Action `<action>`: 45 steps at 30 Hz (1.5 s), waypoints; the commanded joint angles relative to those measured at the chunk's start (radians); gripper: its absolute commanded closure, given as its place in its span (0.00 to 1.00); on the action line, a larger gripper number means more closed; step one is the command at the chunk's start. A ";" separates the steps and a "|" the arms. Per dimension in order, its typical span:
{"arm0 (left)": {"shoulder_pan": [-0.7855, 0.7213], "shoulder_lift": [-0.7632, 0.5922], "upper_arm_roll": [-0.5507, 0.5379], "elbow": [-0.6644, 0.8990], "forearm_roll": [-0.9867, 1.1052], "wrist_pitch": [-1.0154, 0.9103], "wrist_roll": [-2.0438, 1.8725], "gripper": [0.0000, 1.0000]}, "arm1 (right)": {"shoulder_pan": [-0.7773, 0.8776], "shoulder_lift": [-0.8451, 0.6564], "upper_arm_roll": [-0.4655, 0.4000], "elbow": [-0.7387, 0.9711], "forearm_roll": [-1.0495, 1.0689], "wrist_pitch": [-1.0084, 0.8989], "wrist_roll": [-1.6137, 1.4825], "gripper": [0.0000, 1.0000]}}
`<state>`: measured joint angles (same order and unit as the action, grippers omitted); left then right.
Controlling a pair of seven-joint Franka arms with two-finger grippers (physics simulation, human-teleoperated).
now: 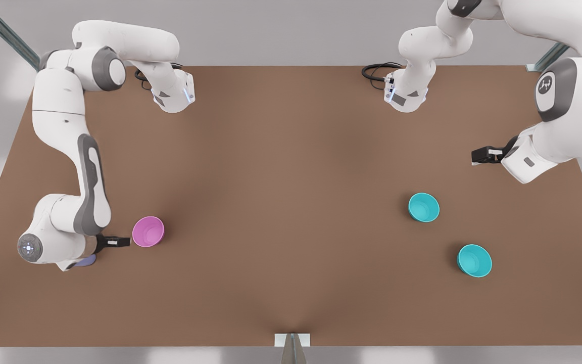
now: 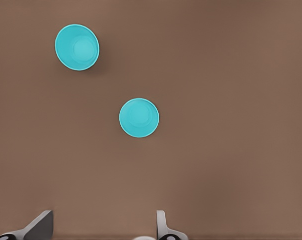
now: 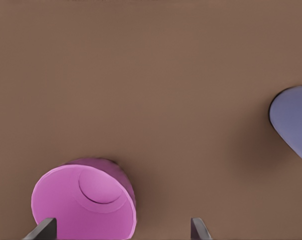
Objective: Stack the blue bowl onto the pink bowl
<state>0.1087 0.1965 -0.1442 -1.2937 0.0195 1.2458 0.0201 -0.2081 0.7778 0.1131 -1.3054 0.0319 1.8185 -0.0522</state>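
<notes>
Two alike teal-blue bowls stand upright on the brown table (image 1: 291,202) at the front view's right, one (image 1: 424,207) farther back, the other (image 1: 474,260) nearer the front edge. The left wrist view looks down on both (image 2: 139,117) (image 2: 77,47). My left gripper (image 1: 480,155) (image 2: 103,232) hangs open above and behind them, holding nothing. The pink bowl (image 1: 148,231) (image 3: 83,205) stands at the front view's left. My right gripper (image 1: 118,241) (image 3: 122,232) is open right beside it, one finger (image 3: 43,230) level with its rim.
A lavender-blue cup (image 1: 85,261) (image 3: 293,125) sits partly hidden under the right arm's wrist, close to the pink bowl. Both arm bases stand at the table's far edge. A wide stretch of bare table separates the pink bowl from the teal ones.
</notes>
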 commanded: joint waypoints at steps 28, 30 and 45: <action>0.003 0.027 0.006 -0.001 0.004 -0.057 -0.002 0.00 | -0.031 -0.147 0.025 -0.529 0.083 0.558 -0.055 0.10; 0.003 0.024 0.006 -0.001 0.004 -0.063 -0.002 0.00 | -0.030 -0.147 0.025 -0.529 0.082 0.556 -0.064 0.43; 0.005 0.020 0.018 -0.001 0.002 -0.088 -0.002 0.00 | 0.231 -0.066 0.206 -0.180 0.103 0.443 0.399 0.79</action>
<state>0.1135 0.2171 -0.1254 -1.2951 0.0210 1.1638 0.0176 -0.0152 0.6989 0.3152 -1.5182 0.1360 2.3001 -0.0647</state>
